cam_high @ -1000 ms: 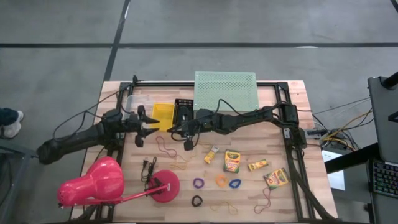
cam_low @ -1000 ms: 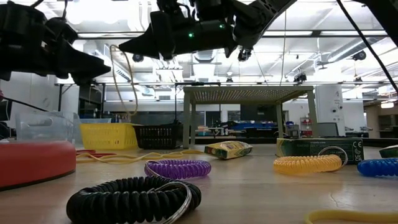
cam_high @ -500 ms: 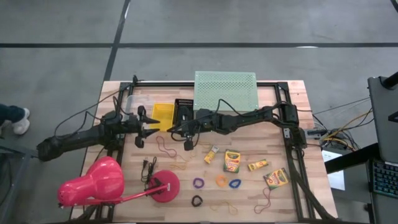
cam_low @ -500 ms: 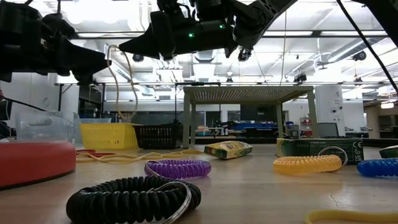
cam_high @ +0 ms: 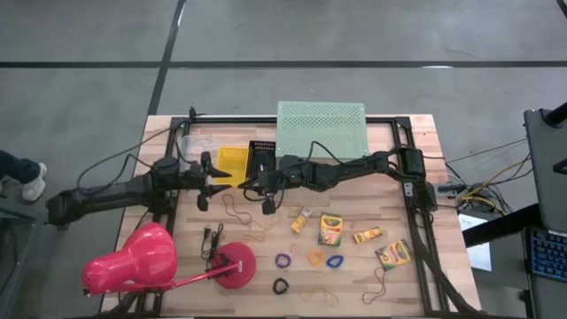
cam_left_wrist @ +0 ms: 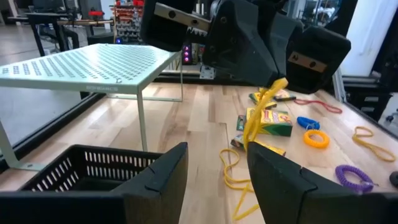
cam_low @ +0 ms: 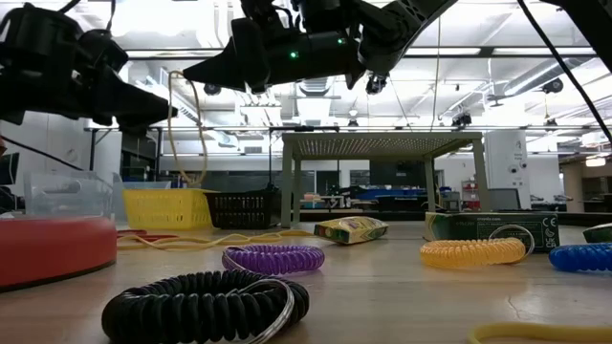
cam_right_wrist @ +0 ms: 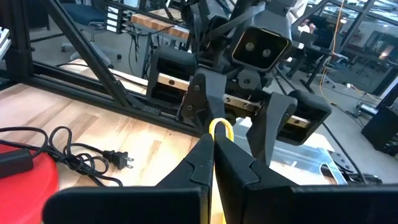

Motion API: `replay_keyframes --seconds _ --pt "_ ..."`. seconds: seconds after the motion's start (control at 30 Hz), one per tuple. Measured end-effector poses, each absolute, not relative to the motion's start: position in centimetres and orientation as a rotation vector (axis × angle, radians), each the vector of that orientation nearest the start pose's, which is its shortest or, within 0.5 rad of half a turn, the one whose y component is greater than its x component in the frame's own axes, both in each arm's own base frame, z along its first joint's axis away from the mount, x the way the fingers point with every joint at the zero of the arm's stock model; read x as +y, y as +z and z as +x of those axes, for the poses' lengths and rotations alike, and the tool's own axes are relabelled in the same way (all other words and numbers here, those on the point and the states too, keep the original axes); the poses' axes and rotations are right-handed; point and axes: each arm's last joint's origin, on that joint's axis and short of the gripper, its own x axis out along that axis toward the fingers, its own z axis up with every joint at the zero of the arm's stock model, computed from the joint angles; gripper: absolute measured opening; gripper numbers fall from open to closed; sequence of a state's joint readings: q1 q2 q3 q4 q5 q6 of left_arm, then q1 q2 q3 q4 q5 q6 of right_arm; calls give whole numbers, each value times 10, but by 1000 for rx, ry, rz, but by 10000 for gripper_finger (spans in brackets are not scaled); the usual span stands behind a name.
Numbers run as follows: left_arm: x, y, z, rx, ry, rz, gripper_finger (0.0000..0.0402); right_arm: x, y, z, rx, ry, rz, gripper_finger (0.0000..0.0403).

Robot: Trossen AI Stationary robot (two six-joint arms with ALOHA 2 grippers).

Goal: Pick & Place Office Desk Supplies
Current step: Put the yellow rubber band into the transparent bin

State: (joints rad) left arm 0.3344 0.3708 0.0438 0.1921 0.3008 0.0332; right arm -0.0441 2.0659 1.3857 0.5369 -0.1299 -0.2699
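My right gripper (cam_high: 243, 184) hangs above the table in front of the yellow basket (cam_high: 232, 162), shut on a thin yellow rubber band (cam_low: 184, 124). My left gripper (cam_high: 221, 178) faces it from the table's left, open, its fingertips close to the hanging band (cam_left_wrist: 256, 118); I cannot tell whether they touch it. More bands (cam_high: 235, 209) lie on the table below. Crayon boxes (cam_high: 330, 229) and the purple (cam_high: 283, 260), orange (cam_high: 314, 257), blue (cam_high: 334, 261) and black (cam_high: 281, 285) ring loops lie toward the near right. My right gripper pinches the top of the rubber band's loop (cam_right_wrist: 219, 127) between the tips of its two shut fingers. The fingers reach level toward the table's left. The band hangs slack below them as a long loop (cam_low: 172, 143), and its lower end curls down toward the table (cam_left_wrist: 231, 180).
The black basket (cam_high: 261, 159) and the mint-green shelf (cam_high: 321, 128) stand at the far side. The pink lamp (cam_high: 146, 257), its round base (cam_high: 235, 264) and its black cord (cam_high: 213, 237) take up the near left. A clear container (cam_high: 197, 145) is far left.
My left gripper has edged toward the right gripper and the hanging band, and has sunk a little. The right gripper has kept still, and the band still hangs from it.
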Motion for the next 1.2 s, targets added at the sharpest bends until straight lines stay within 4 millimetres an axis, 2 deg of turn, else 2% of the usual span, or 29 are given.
replay_keyframes --seconds 0.73,0.9,1.13,1.2 --pt "33 170 126 85 -31 24 164 -17 214 469 132 105 -257 8" --pt "33 169 126 87 -31 23 114 -17 214 469 134 105 -256 8" --pt "33 169 126 88 -31 22 17 -17 214 469 139 106 -256 8" --pt "33 169 126 88 -31 20 7 -17 214 469 139 106 -256 8"
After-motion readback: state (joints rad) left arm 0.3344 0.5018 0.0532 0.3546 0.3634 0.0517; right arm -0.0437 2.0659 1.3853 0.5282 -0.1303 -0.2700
